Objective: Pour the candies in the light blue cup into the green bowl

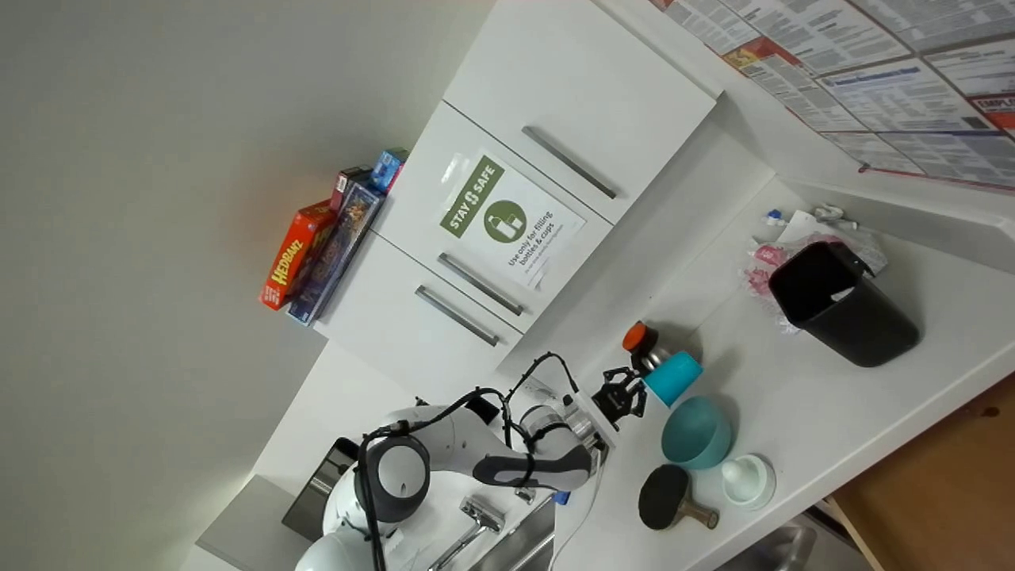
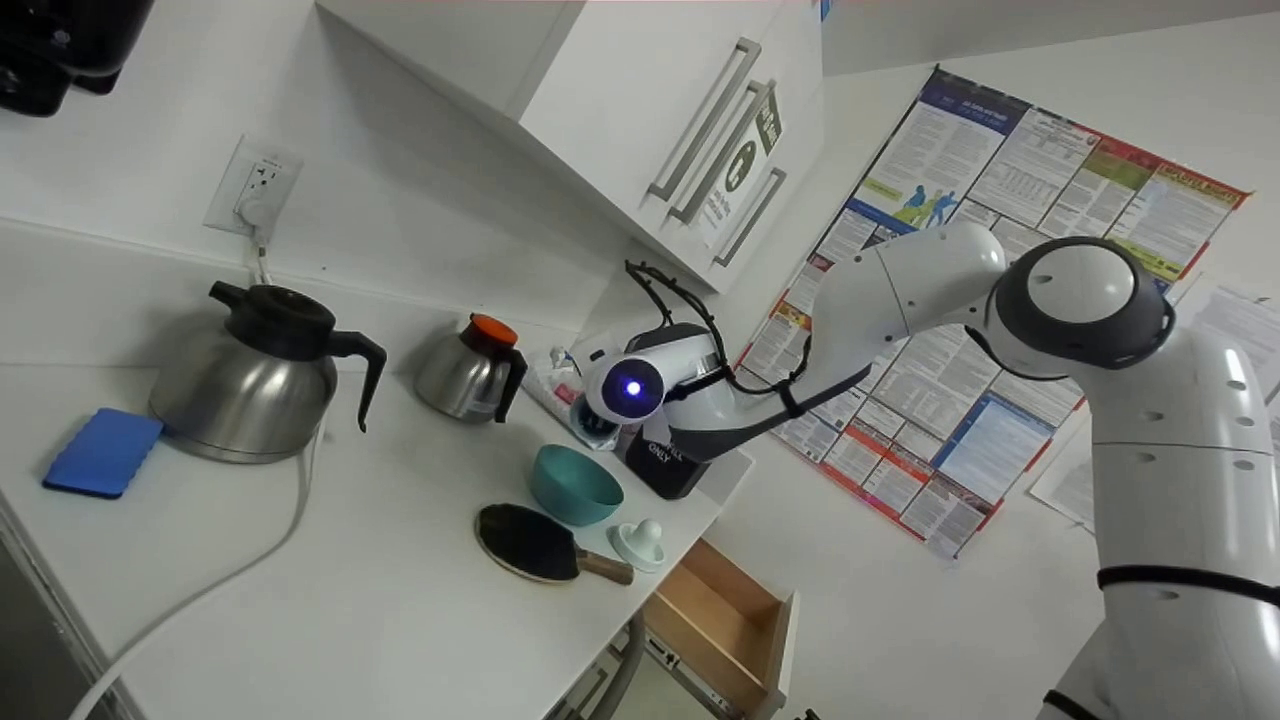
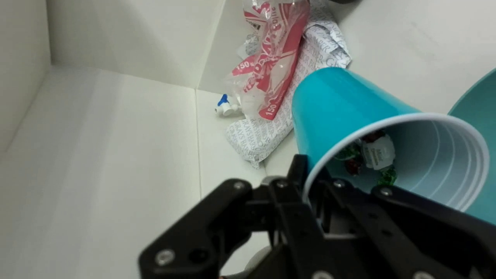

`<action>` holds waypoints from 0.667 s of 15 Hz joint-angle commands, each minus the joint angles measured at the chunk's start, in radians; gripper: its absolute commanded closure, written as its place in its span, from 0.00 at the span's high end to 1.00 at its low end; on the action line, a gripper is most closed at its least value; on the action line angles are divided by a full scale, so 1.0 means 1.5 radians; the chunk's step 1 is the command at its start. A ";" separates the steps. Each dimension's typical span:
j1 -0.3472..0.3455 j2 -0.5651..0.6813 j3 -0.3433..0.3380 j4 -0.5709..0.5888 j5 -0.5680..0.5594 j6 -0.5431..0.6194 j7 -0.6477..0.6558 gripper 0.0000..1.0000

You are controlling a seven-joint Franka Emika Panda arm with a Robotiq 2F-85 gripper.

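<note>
The light blue cup (image 1: 674, 379) is held in the air near the green bowl (image 1: 696, 434), tilted on its side. My gripper (image 1: 641, 388) is shut on its wall at the rim. In the wrist view the gripper (image 3: 311, 170) has one finger outside and one inside the cup (image 3: 341, 100). Several wrapped candies (image 3: 378, 153) lie deep inside it. Part of the bowl (image 3: 478, 99) shows beyond the cup's rim at the right edge. In an exterior view the bowl (image 2: 577, 485) stands on the counter, and the arm's wrist hides the fingers and most or all of the cup.
A steel carafe with an orange lid (image 1: 634, 337) stands close behind the cup. A black paddle (image 1: 664, 498) and a pale juicer (image 1: 747, 481) lie near the bowl. A black bin (image 1: 860, 317) and a plastic bag (image 3: 271, 58) are farther along. A large kettle (image 2: 250, 390) stands opposite.
</note>
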 commanded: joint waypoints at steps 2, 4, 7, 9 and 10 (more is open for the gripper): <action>0.018 -0.030 0.023 -0.077 -0.052 -0.132 0.061 0.01; 0.022 -0.032 0.032 -0.102 -0.055 -0.189 0.078 0.01; 0.021 -0.025 0.042 -0.123 -0.053 -0.253 0.095 0.01; 0.019 -0.019 0.044 -0.130 -0.052 -0.282 0.096 0.01; 0.019 -0.016 0.045 -0.133 -0.052 -0.295 0.098 0.01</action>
